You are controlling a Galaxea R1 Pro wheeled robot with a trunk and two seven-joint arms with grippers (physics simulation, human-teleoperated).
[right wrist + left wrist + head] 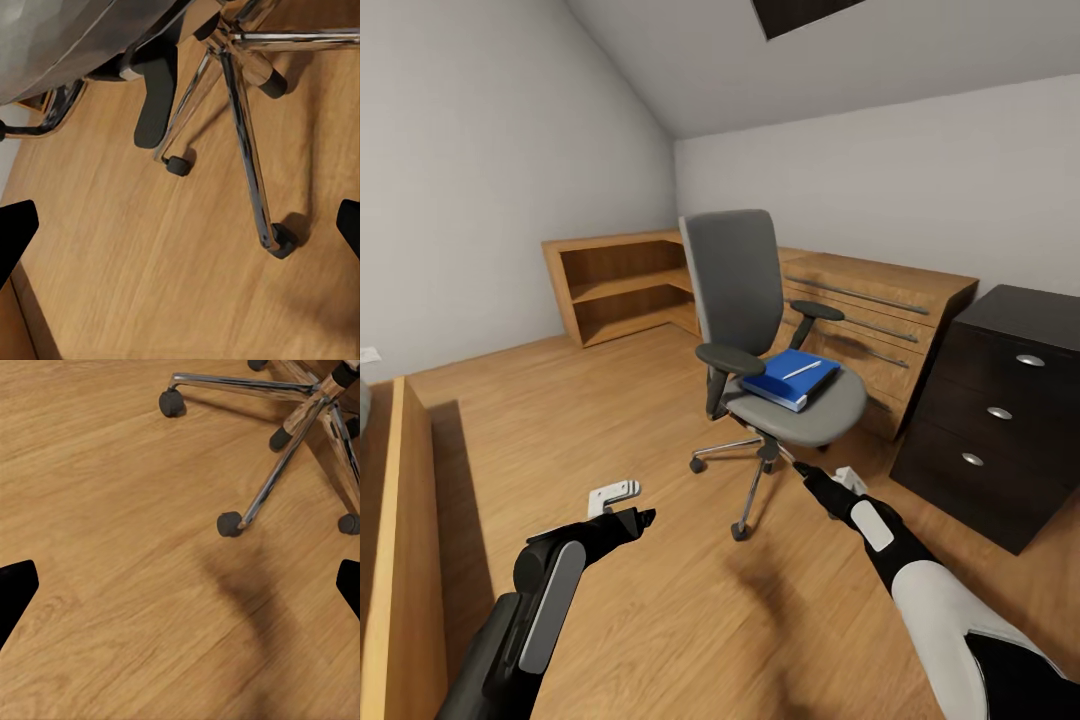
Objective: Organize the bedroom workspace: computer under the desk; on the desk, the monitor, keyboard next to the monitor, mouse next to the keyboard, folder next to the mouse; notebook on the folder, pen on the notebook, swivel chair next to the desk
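Both glossy black jaws wide over grained wood floor (610, 420), grey upholstered swivel chair (760, 320), flat blue folder (792, 377)

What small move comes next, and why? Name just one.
Probably raise the right gripper toward the blue folder on the swivel chair seat. Both grippers hang low over the floor, fingers spread, holding nothing, and the folder with the pen on top sits above them.

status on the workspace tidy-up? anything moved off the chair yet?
Done: nothing visible. The blue folder lies on the swivel chair seat, with the white pen on top of it.
In hand: nothing. The left gripper and right gripper hang open over the wood floor beside the chair's base.
Left: essentially everything, starting with the folder. The black drawer unit stands right of the chair.
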